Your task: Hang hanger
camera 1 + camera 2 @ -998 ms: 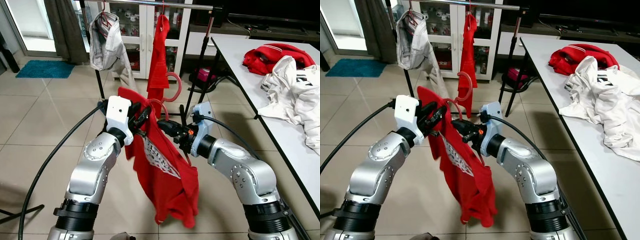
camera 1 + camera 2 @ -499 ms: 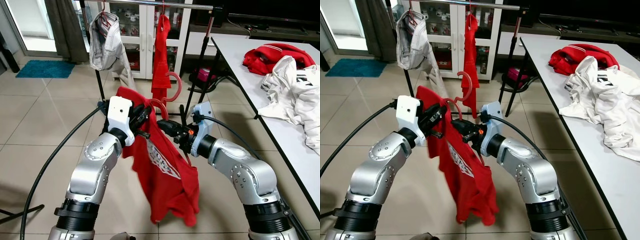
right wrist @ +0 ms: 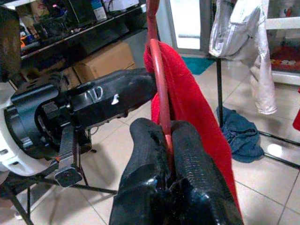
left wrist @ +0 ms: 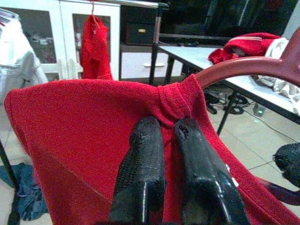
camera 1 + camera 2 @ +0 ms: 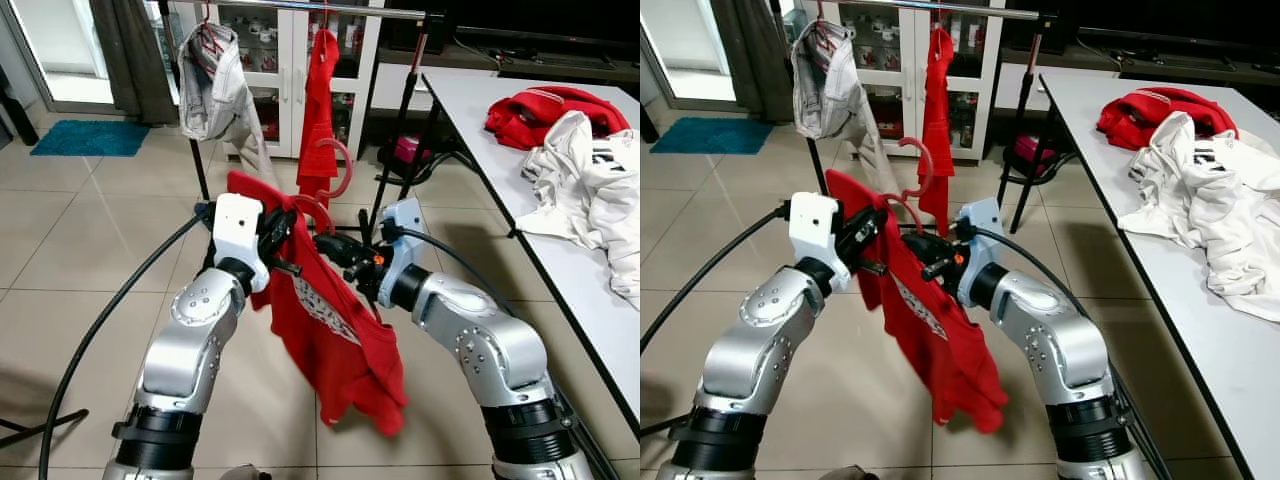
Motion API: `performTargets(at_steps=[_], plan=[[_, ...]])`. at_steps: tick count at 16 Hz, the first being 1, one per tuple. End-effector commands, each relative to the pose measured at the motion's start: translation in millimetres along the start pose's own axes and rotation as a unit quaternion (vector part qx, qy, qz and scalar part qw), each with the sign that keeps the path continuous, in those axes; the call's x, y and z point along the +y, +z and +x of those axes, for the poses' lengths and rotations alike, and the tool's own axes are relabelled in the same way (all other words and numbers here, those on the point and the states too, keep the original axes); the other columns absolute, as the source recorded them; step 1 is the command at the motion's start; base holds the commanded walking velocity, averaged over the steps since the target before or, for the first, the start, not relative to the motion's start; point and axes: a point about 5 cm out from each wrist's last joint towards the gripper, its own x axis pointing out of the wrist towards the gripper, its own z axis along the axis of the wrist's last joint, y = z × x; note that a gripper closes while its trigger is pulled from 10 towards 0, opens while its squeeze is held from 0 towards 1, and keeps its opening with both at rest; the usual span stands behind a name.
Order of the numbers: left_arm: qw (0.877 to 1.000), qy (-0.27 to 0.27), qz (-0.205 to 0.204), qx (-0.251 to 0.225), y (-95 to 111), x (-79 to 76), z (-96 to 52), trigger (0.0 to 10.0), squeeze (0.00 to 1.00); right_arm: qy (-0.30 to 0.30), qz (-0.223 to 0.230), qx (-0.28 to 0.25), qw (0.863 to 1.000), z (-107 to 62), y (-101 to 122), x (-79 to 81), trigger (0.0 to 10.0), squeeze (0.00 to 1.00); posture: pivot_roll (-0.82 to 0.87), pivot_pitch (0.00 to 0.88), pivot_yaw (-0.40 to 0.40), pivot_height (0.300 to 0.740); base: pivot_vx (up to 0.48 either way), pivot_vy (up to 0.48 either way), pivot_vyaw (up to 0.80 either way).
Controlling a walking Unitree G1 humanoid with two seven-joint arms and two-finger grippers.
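- The left pincer [image 5: 283, 232] is held up in front of the robot, its two black fingers [image 4: 145, 164] pressed together on the collar of a red shirt [image 5: 335, 335].
- The right pincer [image 5: 335, 247] faces it from the other side, just beside it; its fingers [image 3: 187, 159] are closed tight on the thin red bar of a hanger [image 3: 159, 79].
- The hanger carries the red shirt, and its curved hook [image 5: 318, 210] stands up between the two pincers.
- The shirt droops from the pincers toward the tiled floor [image 5: 90, 260], its white print [image 5: 322, 312] facing the robot.
- Beyond the arms stands a clothes rail [image 5: 300, 7], well apart from the held hanger.
- On the rail hang a pale jacket [image 5: 215, 75] and another red garment [image 5: 320, 90].
- To the robot's right is a white tabletop [image 5: 480, 110] with a red garment [image 5: 555, 108] and a white one [image 5: 590, 190] heaped on it.
- A blue mat [image 5: 90, 138] lies on the floor near the doorway.
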Motion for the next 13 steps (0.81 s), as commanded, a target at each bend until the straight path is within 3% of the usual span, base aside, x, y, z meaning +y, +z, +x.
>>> performTargets(at_steps=[1,5,8,11,12,13], plan=[[1.000,0.024,0.004,-0.006,3,5.5,-2.8,0.0,0.00,-0.019,-0.017,-0.032,0.999,-1.2,14,-6.1,10.0,0.00,-0.09,0.000,-0.039,0.727,0.000,0.000,0.00],[0.995,0.012,0.103,0.003,-1,4.7,-5.0,0.0,0.00,-0.029,-0.024,-0.035,0.999,0.4,14,-7.4,10.0,0.00,-0.09,0.000,-0.037,0.727,0.000,0.000,0.00],[0.999,0.003,-0.047,-0.028,5,4.3,-4.3,0.0,0.00,-0.029,-0.022,-0.037,0.999,0.9,14,-7.0,10.0,0.00,-0.09,0.000,-0.037,0.727,0.000,0.000,0.00],[0.974,-0.074,-0.206,-0.066,12,-7.5,-7.6,0.0,0.00,-0.024,-0.015,-0.040,0.999,0.8,14,-6.6,10.0,0.00,-0.09,0.000,-0.037,0.727,0.000,0.000,0.00],[0.959,-0.083,-0.262,-0.071,12,-7.9,-9.1,0.0,0.00,-0.023,-0.015,-0.040,0.999,1.0,14,-6.4,10.0,0.00,-0.09,0.000,-0.037,0.727,0.000,0.000,0.00],[0.955,-0.083,-0.275,-0.072,12,-7.5,-9.4,0.0,0.00,-0.023,-0.015,-0.040,0.999,1.0,14,-6.3,10.0,0.00,-0.09,0.000,-0.037,0.727,0.000,0.000,0.00]])
